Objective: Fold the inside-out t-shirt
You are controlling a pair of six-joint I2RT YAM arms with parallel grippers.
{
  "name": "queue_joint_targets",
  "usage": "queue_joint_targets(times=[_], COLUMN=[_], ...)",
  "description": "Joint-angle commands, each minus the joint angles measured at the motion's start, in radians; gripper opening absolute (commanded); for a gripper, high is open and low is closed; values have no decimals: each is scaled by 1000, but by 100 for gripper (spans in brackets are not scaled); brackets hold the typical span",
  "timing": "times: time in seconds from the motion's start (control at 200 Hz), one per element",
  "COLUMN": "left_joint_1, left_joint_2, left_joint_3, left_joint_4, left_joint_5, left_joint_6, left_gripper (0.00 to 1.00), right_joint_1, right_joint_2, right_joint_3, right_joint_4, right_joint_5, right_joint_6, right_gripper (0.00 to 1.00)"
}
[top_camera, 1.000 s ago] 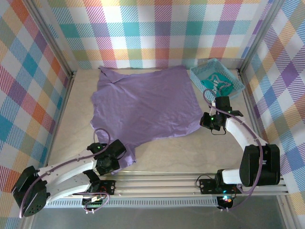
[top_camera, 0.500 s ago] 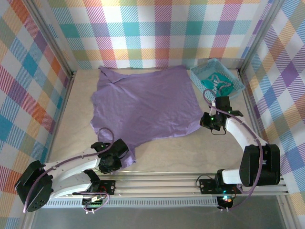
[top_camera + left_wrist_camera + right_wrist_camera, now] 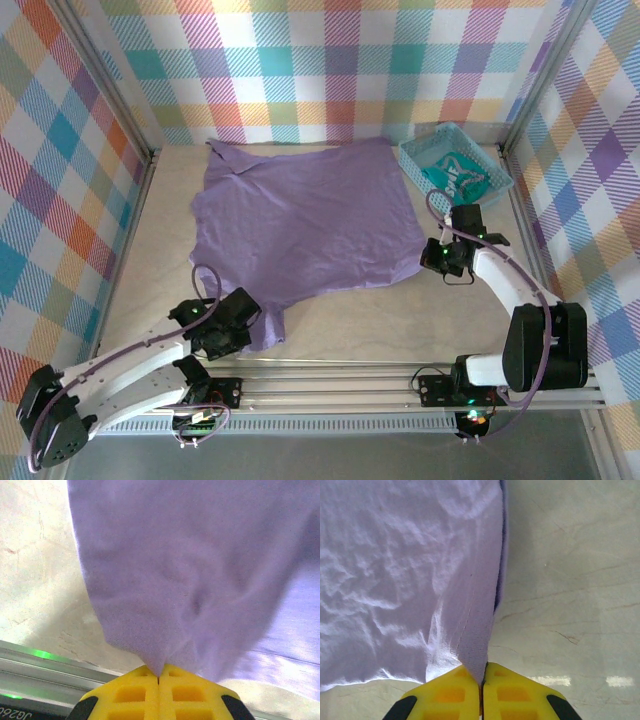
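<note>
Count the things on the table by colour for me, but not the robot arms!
Purple: 1, the lavender t-shirt
Teal: 2, the small basket and the teal-green garment lying in it
Total: 3

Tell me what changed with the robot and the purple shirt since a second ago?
The left gripper closed on the near corner of the shirt, and its arm rose slightly. The right gripper stayed shut on the shirt's right edge. The spread-out shirt and the basket look the same.
</note>
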Motion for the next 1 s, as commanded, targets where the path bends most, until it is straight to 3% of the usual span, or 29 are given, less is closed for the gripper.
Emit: queue_joint_targets(times=[0.0,0.25,0.575,0.795,0.995], left_joint_1=[47,243,563,663,739], left_joint_2=[-50,-65,64,241,392], left_joint_3=[76,209,328,413,541], left_joint_4=[-73,-56,46,193,229], left_joint_5=[-30,21,126,168,179], left_joint_6=[44,222,477,539,590], left_gripper=[0,0,0,0,0], right_joint_1=[3,2,2,2,4], right_joint_2=[-25,-1,151,258,356], right_joint_3=[-13,56,194,300,386], right_joint_4=[-29,-42,-41,-40,-47], right_joint_5=[23,20,68,92,82], right_joint_6=[6,-14,-59,-74,-75], right_gripper=[7,7,9,10,11])
